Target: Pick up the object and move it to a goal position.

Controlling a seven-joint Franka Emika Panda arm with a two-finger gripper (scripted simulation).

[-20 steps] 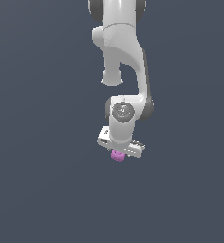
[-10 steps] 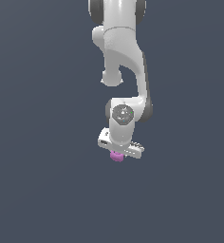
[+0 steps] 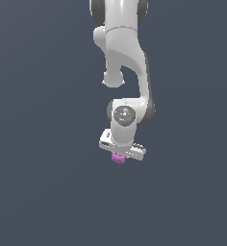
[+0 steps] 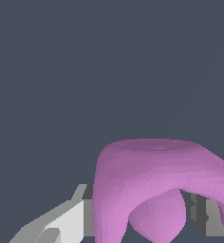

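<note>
The object is a tiny pink-purple lump. It hangs just under the white hand of my arm, against a plain dark grey ground. My gripper is shut on the object, and its fingers are mostly hidden behind the hand in the exterior view. In the wrist view the object fills the near part of the picture as a large pink arch with a lobe under it, held between my grey-white fingers.
The white arm reaches down from the top of the exterior view. The flat dark grey ground lies all around it.
The arm and the held object have stayed in about the same place in the exterior view. The grip has not changed.
</note>
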